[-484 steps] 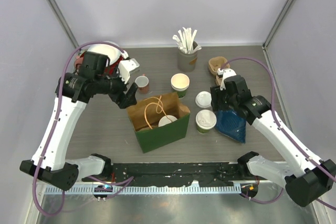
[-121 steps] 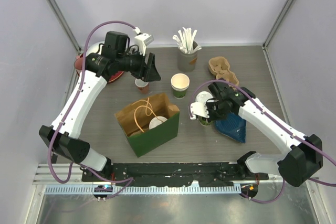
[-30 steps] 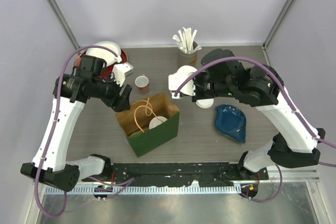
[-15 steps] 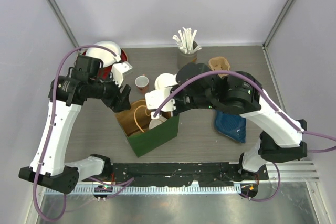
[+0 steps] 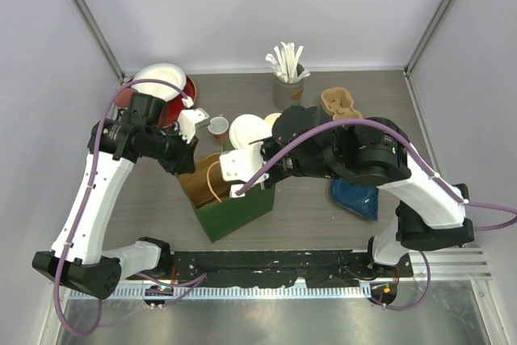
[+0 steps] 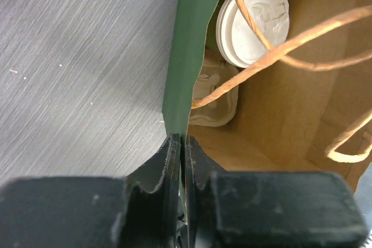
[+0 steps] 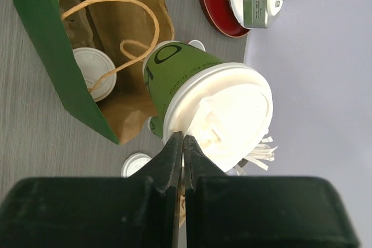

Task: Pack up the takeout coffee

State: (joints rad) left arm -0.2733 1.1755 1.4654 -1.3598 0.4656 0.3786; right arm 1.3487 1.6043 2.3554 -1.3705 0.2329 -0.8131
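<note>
A lidded green takeout coffee cup [image 5: 249, 131] [image 7: 192, 79] hangs tilted over the open green paper bag [image 5: 238, 209] [image 7: 40, 39]. My right gripper [image 5: 258, 148] [image 7: 182, 139] is shut on the rim of its white lid. Inside the bag stands another lidded cup [image 6: 253, 24] [image 7: 93, 74] beside a cardboard carrier [image 6: 215, 94]. At the bag's left side my left gripper [image 5: 192, 169] [image 6: 182, 143] is shut on the green wall [image 6: 189, 56]. A further green cup [image 5: 275, 123] shows partly behind the held one.
The bag's orange twine handles [image 6: 290, 45] loop across its opening. A red-and-white cup [image 5: 218, 127] and a red bowl [image 5: 161, 86] sit at the back left. A stirrer holder [image 5: 287, 78], a cardboard tray [image 5: 339, 103], a blue pouch [image 5: 355, 195] and a loose lid [image 7: 136, 165] lie to the right.
My left gripper has closed on the bag's wall. The right arm has carried the lidded cup leftward from the table's middle to above the bag.
</note>
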